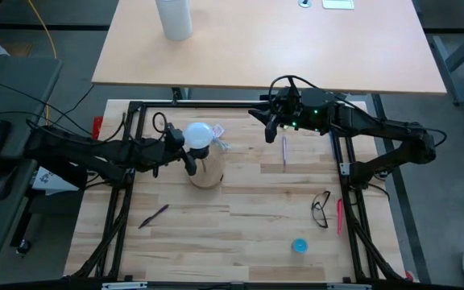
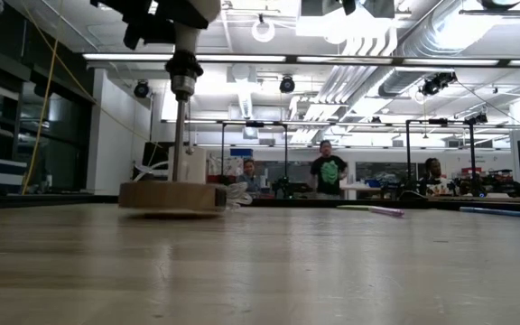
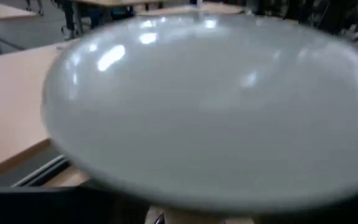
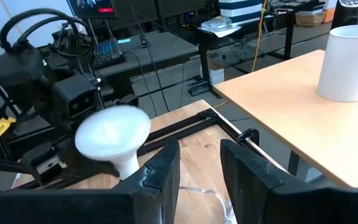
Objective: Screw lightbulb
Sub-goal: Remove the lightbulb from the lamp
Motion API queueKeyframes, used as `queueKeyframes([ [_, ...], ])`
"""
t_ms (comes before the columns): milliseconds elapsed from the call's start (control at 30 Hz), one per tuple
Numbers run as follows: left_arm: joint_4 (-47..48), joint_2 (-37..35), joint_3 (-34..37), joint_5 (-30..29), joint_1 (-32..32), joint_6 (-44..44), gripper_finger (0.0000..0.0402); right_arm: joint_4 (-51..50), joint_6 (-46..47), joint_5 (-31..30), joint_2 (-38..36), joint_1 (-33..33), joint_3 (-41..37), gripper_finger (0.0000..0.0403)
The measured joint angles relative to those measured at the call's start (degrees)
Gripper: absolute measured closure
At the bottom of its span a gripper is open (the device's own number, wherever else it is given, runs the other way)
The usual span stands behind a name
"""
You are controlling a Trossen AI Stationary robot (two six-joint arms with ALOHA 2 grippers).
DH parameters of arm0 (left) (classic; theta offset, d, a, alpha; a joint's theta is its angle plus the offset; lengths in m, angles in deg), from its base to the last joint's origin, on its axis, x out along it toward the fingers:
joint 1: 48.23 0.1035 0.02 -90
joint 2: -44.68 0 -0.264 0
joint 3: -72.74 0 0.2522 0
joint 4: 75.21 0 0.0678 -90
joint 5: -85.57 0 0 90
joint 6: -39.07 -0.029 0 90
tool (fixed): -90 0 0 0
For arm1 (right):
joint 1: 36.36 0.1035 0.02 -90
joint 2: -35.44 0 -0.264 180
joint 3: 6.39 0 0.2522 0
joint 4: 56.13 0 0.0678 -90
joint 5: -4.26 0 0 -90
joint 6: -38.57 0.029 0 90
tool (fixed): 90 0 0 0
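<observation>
One lightbulb (image 1: pixel 199 135), two pincers: left (image 1: pixel 185 150), right (image 1: pixel 269 122).

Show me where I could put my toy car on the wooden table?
Bare wood lies in the middle, between the black pen and the black-framed glasses. It is crowded at the round wooden base, where the left gripper meets the white frosted lightbulb.

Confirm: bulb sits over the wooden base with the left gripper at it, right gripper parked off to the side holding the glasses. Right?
One error: the right gripper holds nothing. In the high view the glasses lie on the table, well apart from it, and the right wrist view shows a bare gap between its fingers. The rest stands: the bulb is over the wooden base, left gripper at it.
</observation>
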Motion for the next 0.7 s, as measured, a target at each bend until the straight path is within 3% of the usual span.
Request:
queueKeyframes([
  [100, -1.9, -1.2, 0.0, -0.1, 0.0, -0.6, 0.0243, -0.1, 0.0, 0.0, 0.0, 0.0, 0.0, 0.0292],
  [200, -2.7, -2.0, 0.0, -0.1, 0.0, -1.4, 0.0244, -0.3, 0.1, 0.0, 0.0, 0.0, 0.0, 0.0292],
  [467, -1.3, -0.4, 0.0, -0.1, -0.1, -1.3, 0.0206, -0.6, -0.2, 0.0, 0.0, 0.0, 0.0, 0.0292],
  [700, -0.7, 2.0, 0.0, 3.6, -0.1, -0.5, 0.0209, -0.8, -0.2, 0.0, 0.0, 0.0, 0.0, 0.0292],
])
